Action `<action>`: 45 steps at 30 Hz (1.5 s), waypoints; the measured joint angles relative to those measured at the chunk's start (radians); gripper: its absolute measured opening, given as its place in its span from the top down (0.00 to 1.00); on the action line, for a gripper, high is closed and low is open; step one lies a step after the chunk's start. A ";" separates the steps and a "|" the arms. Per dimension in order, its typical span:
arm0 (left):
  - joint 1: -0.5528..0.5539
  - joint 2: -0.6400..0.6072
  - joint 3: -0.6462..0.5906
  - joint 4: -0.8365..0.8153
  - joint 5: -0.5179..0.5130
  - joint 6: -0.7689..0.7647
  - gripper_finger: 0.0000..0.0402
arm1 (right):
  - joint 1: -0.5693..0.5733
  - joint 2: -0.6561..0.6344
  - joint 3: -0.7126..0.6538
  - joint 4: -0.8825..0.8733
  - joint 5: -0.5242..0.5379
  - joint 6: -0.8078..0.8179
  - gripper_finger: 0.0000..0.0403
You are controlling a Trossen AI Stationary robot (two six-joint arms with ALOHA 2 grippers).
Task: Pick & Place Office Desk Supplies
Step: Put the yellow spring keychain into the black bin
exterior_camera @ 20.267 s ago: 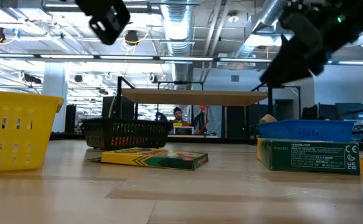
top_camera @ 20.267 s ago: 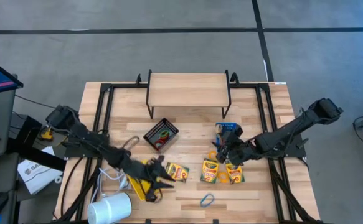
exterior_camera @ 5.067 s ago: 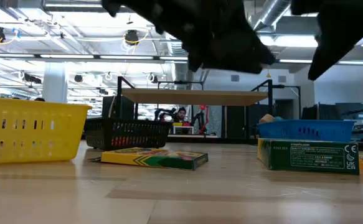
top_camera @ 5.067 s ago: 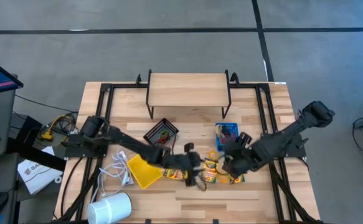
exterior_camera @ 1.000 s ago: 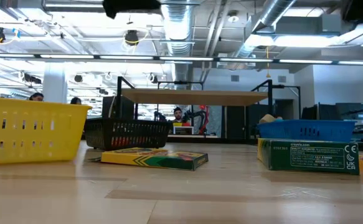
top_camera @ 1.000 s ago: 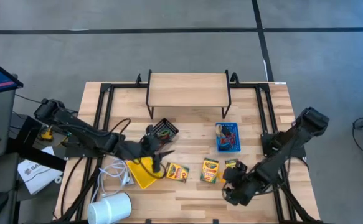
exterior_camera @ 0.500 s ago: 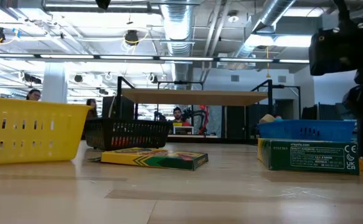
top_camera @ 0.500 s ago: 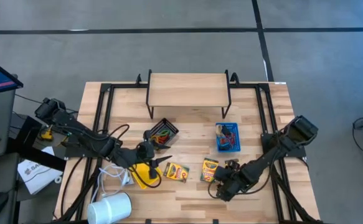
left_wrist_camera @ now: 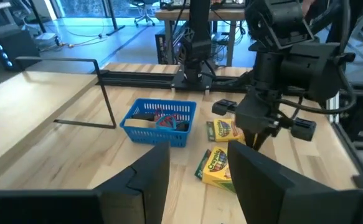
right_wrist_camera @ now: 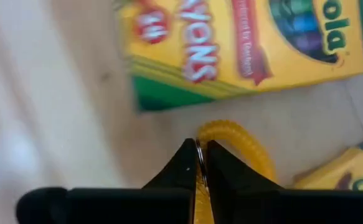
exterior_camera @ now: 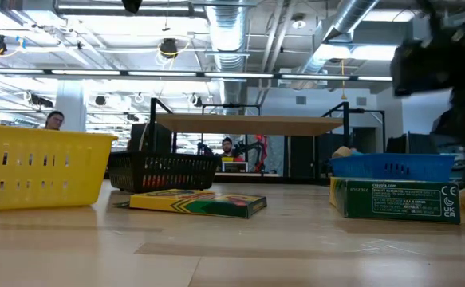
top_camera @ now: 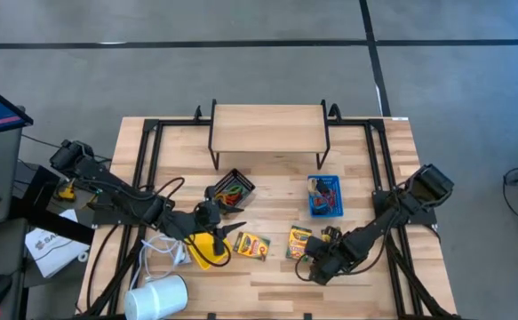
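High view: the right gripper (top_camera: 314, 266) is lowered to the table just at 5 o'clock of a crayon box (top_camera: 299, 242), with a second box (top_camera: 253, 244) at its 9 o'clock. The left gripper (top_camera: 226, 233) is held above the yellow bin (top_camera: 207, 253); the black bin (top_camera: 229, 190) lies at 12 o'clock of it and the blue bin (top_camera: 324, 196) at 2 o'clock.

Low view: a flat crayon box (exterior_camera: 198, 204) is seen before the black bin (exterior_camera: 163, 171), the yellow bin (exterior_camera: 37, 171) at 9 o'clock, the blue bin (exterior_camera: 392, 167) at 3 o'clock.

Left wrist view: its fingers (left_wrist_camera: 147, 180) are seen apart with nothing between them.

Right wrist view: the fingertips (right_wrist_camera: 188, 163) are pinched shut on a yellow band (right_wrist_camera: 241, 145) beside a crayon box (right_wrist_camera: 243, 43).
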 joint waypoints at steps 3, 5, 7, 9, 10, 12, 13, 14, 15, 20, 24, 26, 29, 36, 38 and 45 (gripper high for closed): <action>0.010 0.025 -0.007 0.079 0.001 -0.013 0.62 | 0.013 -0.096 0.060 -0.045 0.088 -0.055 0.97; 0.017 0.055 -0.019 0.148 0.022 -0.012 0.62 | 0.025 -0.164 0.100 -0.070 0.187 -0.106 0.97; 0.038 0.101 -0.030 0.237 0.075 -0.012 0.62 | 0.033 -0.221 0.133 -0.079 0.284 -0.182 0.97; 0.067 0.157 -0.041 0.345 0.132 -0.012 0.62 | 0.039 -0.280 0.170 -0.051 0.364 -0.261 0.97; 0.085 0.186 -0.049 0.419 0.166 -0.012 0.62 | 0.041 -0.307 0.180 -0.031 0.400 -0.306 0.97; 0.126 0.242 -0.062 0.571 0.252 -0.008 0.62 | 0.035 -0.337 0.187 0.022 0.440 -0.398 0.98; 0.148 0.269 -0.066 0.645 0.300 -0.008 0.62 | 0.030 -0.346 0.188 0.042 0.446 -0.439 0.98; 0.172 0.296 -0.068 0.715 0.347 -0.008 0.61 | 0.021 -0.356 0.187 0.062 0.448 -0.476 0.98; 0.194 0.320 -0.070 0.769 0.390 -0.007 0.61 | 0.012 -0.362 0.188 0.088 0.451 -0.508 0.98; 0.312 0.416 -0.071 0.982 0.672 -0.094 0.55 | -0.040 -0.360 0.189 0.106 0.443 -0.595 0.98; 0.373 0.448 -0.071 1.022 0.773 -0.175 0.48 | -0.072 -0.350 0.189 0.150 0.411 -0.650 0.98; 0.390 0.454 -0.071 1.034 0.820 -0.217 0.45 | -0.088 -0.348 0.189 0.170 0.395 -0.663 0.98; 0.401 0.453 -0.071 1.053 0.890 -0.284 0.42 | -0.104 -0.345 0.189 0.172 0.389 -0.680 0.98; 0.401 0.453 -0.053 1.101 0.952 -0.362 0.41 | -0.155 -0.318 0.189 0.187 0.338 -0.695 0.98; 0.399 0.453 -0.041 1.089 0.952 -0.362 0.42 | -0.164 -0.317 0.189 0.184 0.334 -0.699 0.98; 0.399 0.453 -0.026 0.995 0.935 -0.353 0.44 | -0.173 -0.319 0.190 0.194 0.319 -0.707 0.98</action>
